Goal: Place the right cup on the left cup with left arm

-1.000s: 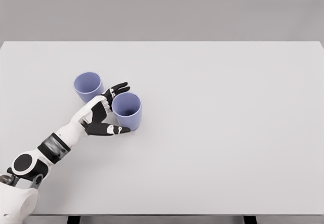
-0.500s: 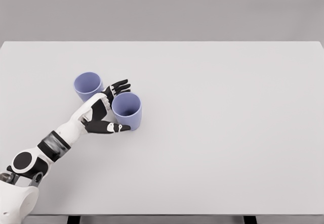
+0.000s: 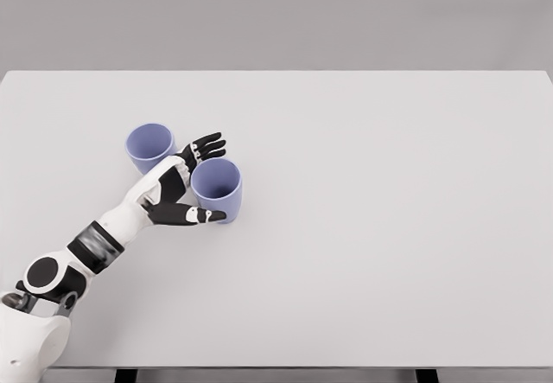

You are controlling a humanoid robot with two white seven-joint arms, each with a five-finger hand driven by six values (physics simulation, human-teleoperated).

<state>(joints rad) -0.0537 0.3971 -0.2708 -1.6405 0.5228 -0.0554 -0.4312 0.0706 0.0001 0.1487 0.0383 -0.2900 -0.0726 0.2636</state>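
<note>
Two blue-violet cups stand upright on the white table [image 3: 389, 227]. The left cup [image 3: 150, 147] is farther back; the right cup [image 3: 217, 189] is nearer and to its right. My left hand [image 3: 207, 180] comes in from the lower left and sits against the right cup's left side, fingers spread behind the rim and thumb [image 3: 194, 215] along the cup's front base. The hand is open around the cup, not closed on it. The cup rests on the table.
The table's far edge runs across the top of the view and its near edge along the bottom. My left forearm [image 3: 104, 238] lies low over the table's near left part.
The left hand has crept slightly up and forward around the right cup, fingers reaching a little farther behind it. Both cups have stayed in place.
</note>
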